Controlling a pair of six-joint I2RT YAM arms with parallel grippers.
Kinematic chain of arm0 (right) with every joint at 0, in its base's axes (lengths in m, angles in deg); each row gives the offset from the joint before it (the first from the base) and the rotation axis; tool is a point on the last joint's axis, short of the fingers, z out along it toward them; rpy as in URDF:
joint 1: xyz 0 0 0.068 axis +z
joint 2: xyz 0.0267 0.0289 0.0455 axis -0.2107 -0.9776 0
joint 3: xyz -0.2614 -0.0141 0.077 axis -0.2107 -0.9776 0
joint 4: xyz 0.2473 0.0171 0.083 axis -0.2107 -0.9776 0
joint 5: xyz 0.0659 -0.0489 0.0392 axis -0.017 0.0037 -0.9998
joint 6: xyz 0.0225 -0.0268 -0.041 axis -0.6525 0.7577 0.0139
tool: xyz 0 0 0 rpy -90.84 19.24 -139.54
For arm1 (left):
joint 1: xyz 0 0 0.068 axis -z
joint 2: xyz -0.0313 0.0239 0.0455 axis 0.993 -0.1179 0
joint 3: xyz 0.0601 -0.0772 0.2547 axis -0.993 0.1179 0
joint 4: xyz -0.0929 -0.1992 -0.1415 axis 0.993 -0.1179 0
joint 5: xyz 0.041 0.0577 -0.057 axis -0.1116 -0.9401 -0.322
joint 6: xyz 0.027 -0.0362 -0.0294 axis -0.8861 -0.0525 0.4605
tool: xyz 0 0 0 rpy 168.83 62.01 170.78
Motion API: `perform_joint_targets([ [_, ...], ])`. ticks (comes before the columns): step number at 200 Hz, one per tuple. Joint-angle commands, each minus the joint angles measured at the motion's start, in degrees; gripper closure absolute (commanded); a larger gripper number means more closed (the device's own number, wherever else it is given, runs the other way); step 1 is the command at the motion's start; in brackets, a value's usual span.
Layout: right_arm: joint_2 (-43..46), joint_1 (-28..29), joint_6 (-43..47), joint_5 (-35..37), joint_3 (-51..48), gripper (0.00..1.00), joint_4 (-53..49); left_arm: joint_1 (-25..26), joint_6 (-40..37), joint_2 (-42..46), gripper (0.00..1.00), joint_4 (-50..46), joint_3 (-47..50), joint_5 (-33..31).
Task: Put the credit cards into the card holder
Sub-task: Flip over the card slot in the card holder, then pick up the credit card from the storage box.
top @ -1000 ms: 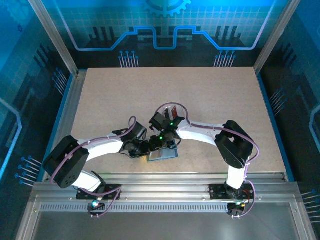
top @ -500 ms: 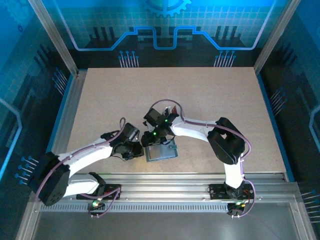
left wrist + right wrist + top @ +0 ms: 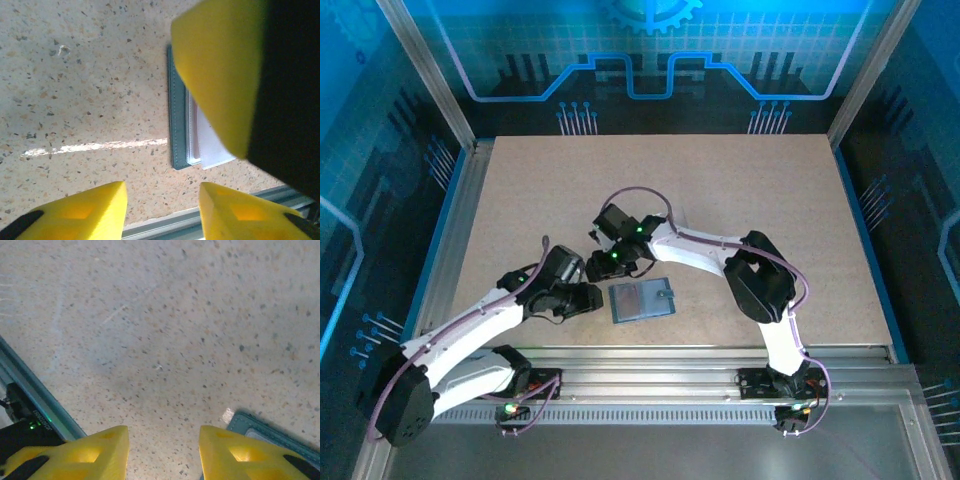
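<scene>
The card holder (image 3: pixel 642 300) lies flat on the table (image 3: pixel 740 200), its clear plastic sleeves showing pale. Both apart and empty, the left fingers (image 3: pixel 90 207) and right fingers (image 3: pixel 90 450) hover just beside it; next, reach the right fingers to the box of cards behind it.

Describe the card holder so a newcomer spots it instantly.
On the speckled beige table, look near the front edge between the white arms. The card holder lies flat beside the left gripper: slate-blue, squarish, with a small tab clasp on one edge.

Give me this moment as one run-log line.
left gripper: open, empty, beside card holder | right gripper: open, empty, over table | card holder: flat on table, pale sleeve edges showing
</scene>
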Motion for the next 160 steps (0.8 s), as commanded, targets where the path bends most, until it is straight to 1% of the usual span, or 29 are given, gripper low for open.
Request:
perform_joint_targets([
  [1, 2.24, -2.16, 2.84, 2.31, 2.45, 0.57, -6.13, -0.42, -1.1, 1.59, 0.5, -1.91, -2.36, 1.51],
  [21, 4.12, -4.45, 4.5, 6.79, 3.14, 0.57, -10.06, -0.46, -1.76, 0.64, 0.45, -1.24, -2.85, 2.34],
  [39, 5.9, -6.77, 6.17, 13.69, 3.81, 0.57, -14.62, -0.38, -2.18, -1.35, 0.44, -0.43, -3.41, 2.78],
  [56, 7.22, -9.47, 7.85, 17.83, 3.81, 0.57, -17.77, -0.33, -2.53, -3.35, 0.42, 0.64, -4.64, 3.02],
  [68, 7.59, -10.69, 8.77, 22.97, 4.43, 0.55, -20.34, -0.34, -3.03, -5.25, 0.4, 1.3, -6.34, 3.13],
  [80, 7.59, -11.68, 9.9, 26.81, 5.03, 0.53, -22.1, -0.37, -3.55, -7.99, 0.39, 1.92, -8.74, 3.17],
  [93, 7.24, -12.76, 10.8, 29.96, 5.85, 0.51, -23.35, -0.46, -4.02, -11.74, 0.41, 2.62, -11.91, 2.8],
  [119, 5.33, -14.61, 12.02, 32.84, 7.82, 0.51, -25.43, -0.83, -5.23, -21.67, 0.44, 3.21, -20.56, 2.8],
  [137, 4.66, -15.79, 12.46, 32.8, 8.2, 0.51, -25.38, -2.25, -5.73, -28.45, 0.47, 4.92, -26.59, 5.16],
  [160, 3.71, -17.06, 12.91, 32.24, 9.07, 0.51, -25.29, -4.31, -5.8, -37.37, 0.54, 6.2, -34.45, 8.81],
])
